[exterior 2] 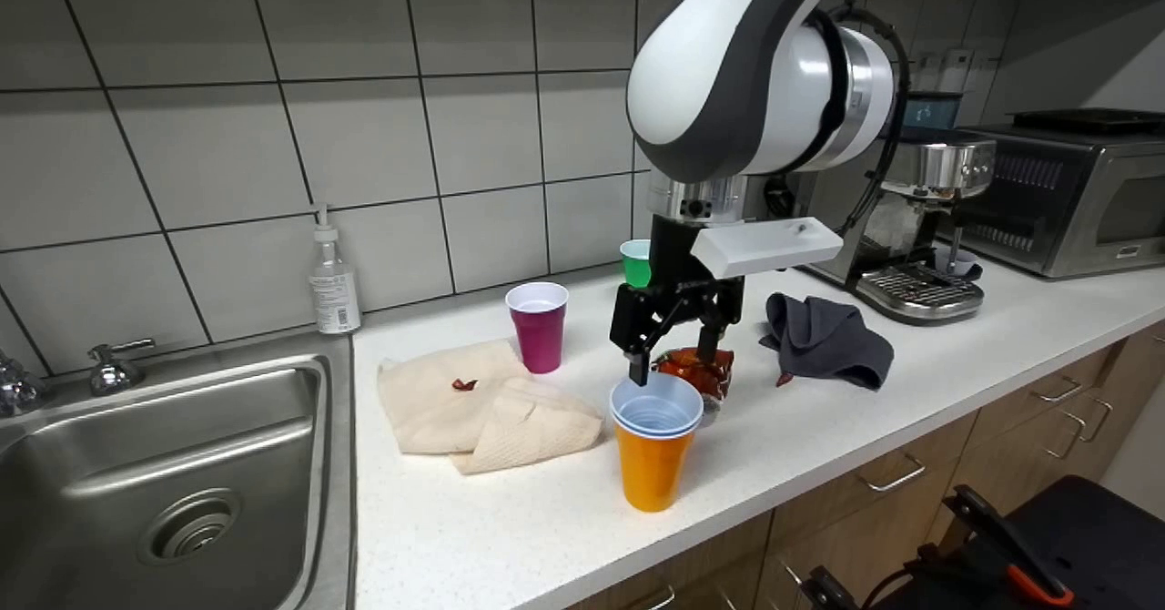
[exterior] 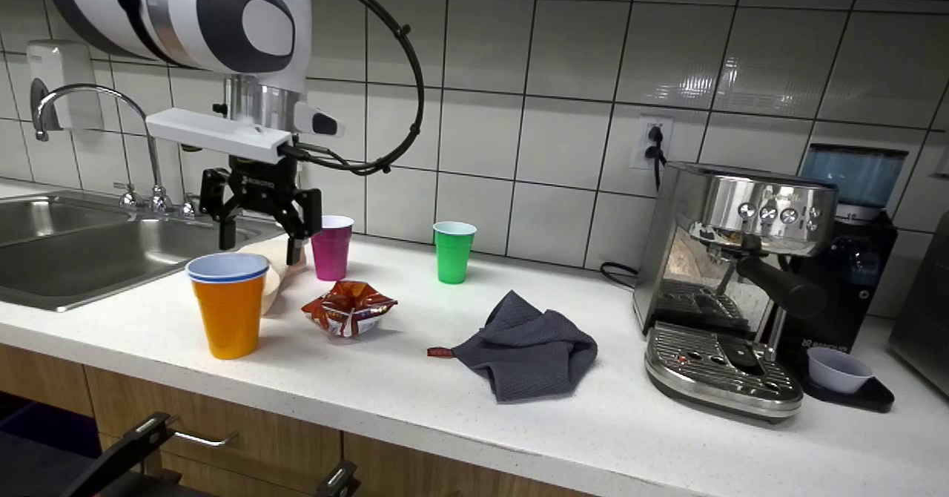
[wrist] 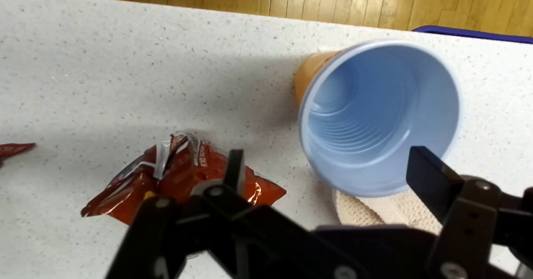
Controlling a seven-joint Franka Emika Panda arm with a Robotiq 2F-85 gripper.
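The arm (exterior: 184,33) has a rounded white shell with dark grey panels (exterior: 224,26) and a silver band (exterior: 158,7). A black cable (exterior: 420,89), tied at intervals, loops on the right. A white rectangular block (exterior: 215,135) is fitted above the claw (exterior: 260,248), which is black, jointed, marked ROBOTIQ, with round screws (wrist: 454,270).

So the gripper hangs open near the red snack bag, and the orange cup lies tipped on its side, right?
Not quite: the orange cup stands upright on the countertop, as both exterior views show. The gripper does hang open near the red snack bag.

wrist view, counter (wrist: 104,54) from above
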